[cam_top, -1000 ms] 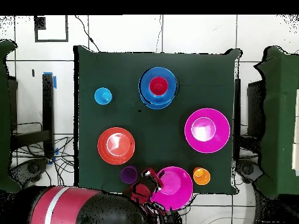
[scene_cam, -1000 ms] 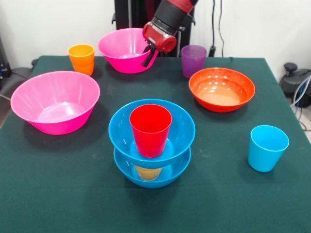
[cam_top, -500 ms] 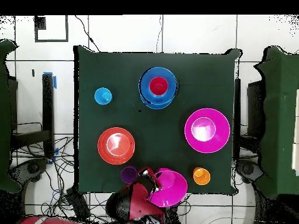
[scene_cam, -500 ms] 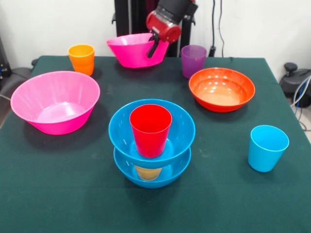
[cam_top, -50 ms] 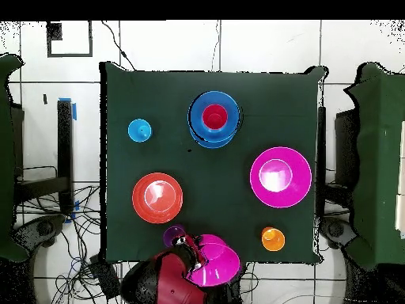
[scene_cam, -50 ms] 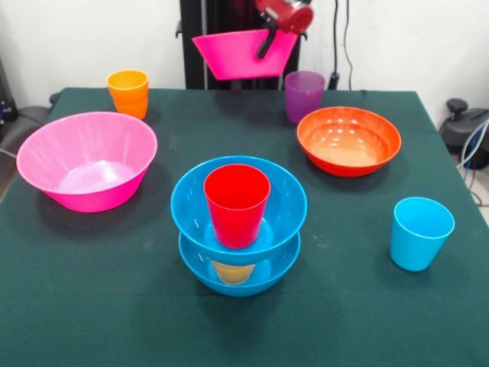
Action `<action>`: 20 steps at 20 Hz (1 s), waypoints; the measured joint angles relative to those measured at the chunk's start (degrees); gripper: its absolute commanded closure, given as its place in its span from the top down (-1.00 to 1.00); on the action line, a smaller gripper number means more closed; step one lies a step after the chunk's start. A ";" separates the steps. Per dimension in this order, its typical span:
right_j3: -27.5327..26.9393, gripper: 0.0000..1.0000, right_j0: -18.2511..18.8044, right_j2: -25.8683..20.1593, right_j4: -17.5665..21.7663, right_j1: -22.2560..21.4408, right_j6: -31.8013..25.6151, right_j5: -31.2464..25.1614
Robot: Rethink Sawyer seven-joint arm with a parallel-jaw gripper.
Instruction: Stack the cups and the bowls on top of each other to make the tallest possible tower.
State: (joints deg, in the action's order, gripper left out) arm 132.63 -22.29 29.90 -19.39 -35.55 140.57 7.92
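Table (scene_cam, -50 ms: 92, 306), green cloth, carries all loose pieces. Below and well forward of the jaws: second pink bowl (scene_cam, -50 ms: 86, 159), resting upright on the cloth, off to one side. Orange-red bowl (scene_cam, -50 ms: 349, 140) sits lower and nearer the jaws on the other side.

Tower (scene_cam, -50 ms: 238, 225): two blue bowls nested with a yellow cup just visible between them, red cup (scene_cam, -50 ms: 237, 204) standing upright in the upper bowl. It lies well forward of and well below the jaws, roughly in line with them across the table. This is the relation that matters: judged next move is carry the held bowl forward over the red cup and lower it, mouth up, centred.

Held pink bowl (scene_cam, -50 ms: 243, 52): clear of the table, tilted, hanging from one rim edge; rest of the bowl extends sideways from the jaws.

Gripper (scene_cam, -50 ms: 269, 42): raised near the top of the front view, jaws clenched on the bowl's rim, one finger inside the wall. Arm comes down from above.

Purple cup (scene_cam, -50 ms: 304, 95) just below the jaws; orange cup (scene_cam, -50 ms: 128, 92) and light blue cup (scene_cam, -50 ms: 420, 232) apart.

Risk, judged: tilted bowl may land off-centre.
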 measured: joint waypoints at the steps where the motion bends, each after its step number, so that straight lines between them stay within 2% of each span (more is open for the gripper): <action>1: -0.44 -1.00 -0.59 0.54 0.28 -0.45 0.00 -1.50; 3: -2.34 -1.00 -2.28 2.38 1.74 -2.13 0.00 -6.99; 5: -6.04 -1.00 -4.08 4.89 4.75 -4.67 0.00 -15.69; 6: -6.63 -1.00 -4.29 5.24 5.19 -4.99 0.00 -16.91; 7: -10.01 -1.00 -5.10 6.93 7.69 -6.65 0.00 -23.37; 14: -19.43 -1.00 -5.04 9.19 14.40 -10.27 -0.01 -37.32; 15: -22.70 -1.00 -4.35 9.16 16.70 -11.27 -0.01 -40.88; 19: -27.46 -1.00 -2.96 9.02 20.00 -12.31 -0.05 -45.15; 20: -30.98 -1.00 -1.90 8.69 22.25 -12.89 -0.34 -48.12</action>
State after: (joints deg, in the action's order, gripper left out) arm 101.65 -24.19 38.59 2.87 -48.43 140.23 -40.20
